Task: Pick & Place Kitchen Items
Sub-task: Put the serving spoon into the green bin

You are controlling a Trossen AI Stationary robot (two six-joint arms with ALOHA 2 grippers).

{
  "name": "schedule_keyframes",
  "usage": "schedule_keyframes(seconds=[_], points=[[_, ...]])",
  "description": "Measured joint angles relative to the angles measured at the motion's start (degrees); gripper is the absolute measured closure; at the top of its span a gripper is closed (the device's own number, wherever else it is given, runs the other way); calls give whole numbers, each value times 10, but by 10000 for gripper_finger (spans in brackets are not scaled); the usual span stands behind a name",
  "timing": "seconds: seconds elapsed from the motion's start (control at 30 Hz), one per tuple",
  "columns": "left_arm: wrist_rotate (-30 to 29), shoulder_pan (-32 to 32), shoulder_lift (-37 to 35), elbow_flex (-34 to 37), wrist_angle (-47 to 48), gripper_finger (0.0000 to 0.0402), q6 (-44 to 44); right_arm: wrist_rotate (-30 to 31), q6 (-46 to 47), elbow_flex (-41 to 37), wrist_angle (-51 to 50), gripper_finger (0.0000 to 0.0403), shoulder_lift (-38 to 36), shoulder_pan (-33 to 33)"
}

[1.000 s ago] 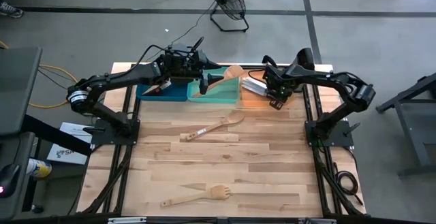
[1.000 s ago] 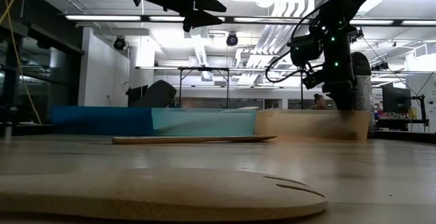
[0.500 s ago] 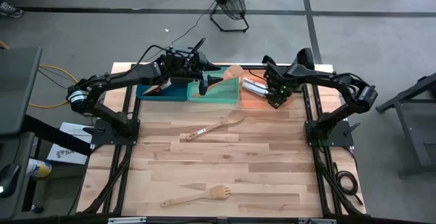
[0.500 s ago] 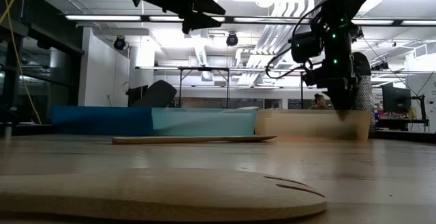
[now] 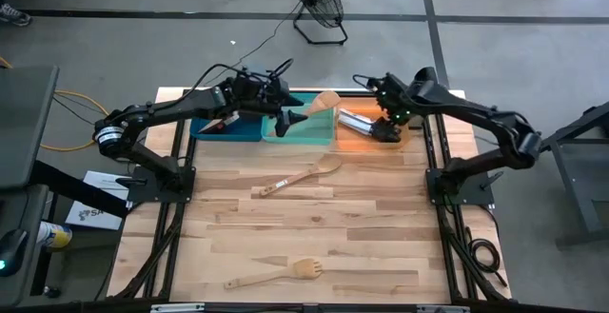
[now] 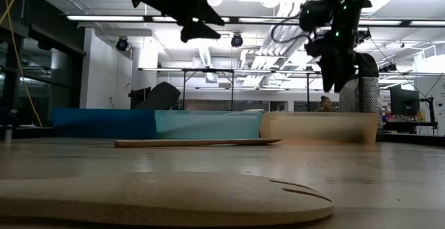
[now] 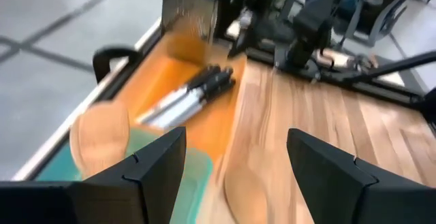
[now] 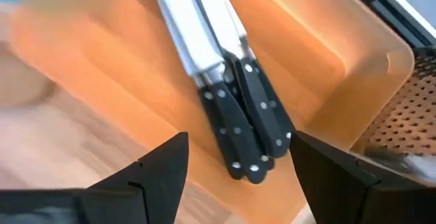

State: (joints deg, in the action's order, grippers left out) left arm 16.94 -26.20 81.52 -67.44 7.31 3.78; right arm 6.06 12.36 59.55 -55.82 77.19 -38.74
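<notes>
Two or three black-handled steel knives [image 8: 228, 81] lie side by side on the floor of the orange bin [image 5: 366, 140]. My right gripper [image 8: 238, 146] hangs open above their handles, touching nothing; it also shows in the high view [image 5: 385, 125]. My left gripper [image 5: 291, 118] hovers open and holding nothing over the green bin [image 5: 309, 130]. There a pale wooden spatula [image 5: 322, 102] leans with its head over the far rim. A wooden spoon [image 5: 300, 175] lies at mid-table and a wooden fork [image 5: 276, 275] near the front edge.
The blue bin [image 5: 214, 127], the green bin and the orange bin stand in a row along the far edge. A perforated metal holder [image 6: 368, 90] rises at the far right beside the orange bin. A floor fan [image 5: 317, 4] stands beyond the table.
My right gripper has risen out of the orange bin and gone a little toward the far edge. The knives stay lying in the bin.
</notes>
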Motion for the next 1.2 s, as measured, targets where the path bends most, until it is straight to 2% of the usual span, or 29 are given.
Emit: schedule_keyframes(seconds=[0.1, 0.27, 0.43, 0.6, 0.8, 0.97, 1.13, 1.2], points=[[-11, 11, 0, 0, 39, 149, -4, -21, 14, 0, 7, 155, -39, 0], [-72, 49, 0, 0, 88, 149, -33, -35, 16, 0, 34, 155, -119, 9], [-89, 82, 0, 0, 130, 148, -39, -35, 14, 0, 74, 155, -195, 37], [-156, 127, 4, 0, 179, 148, -23, -32, 16, 0, 86, 154, -250, 65], [-217, 185, 38, 0, 184, 148, -10, -32, 29, 0, 89, 154, -286, 98], [-218, 200, 86, -9, 189, 148, 57, -31, 29, 0, 87, 154, -295, 120], [-216, 200, 146, -55, 222, 148, 102, -36, 12, 0, 87, 154, -295, 135], [-216, 199, 172, -78, 250, 148, 108, -56, -8, 0, 86, 154, -298, 142]])
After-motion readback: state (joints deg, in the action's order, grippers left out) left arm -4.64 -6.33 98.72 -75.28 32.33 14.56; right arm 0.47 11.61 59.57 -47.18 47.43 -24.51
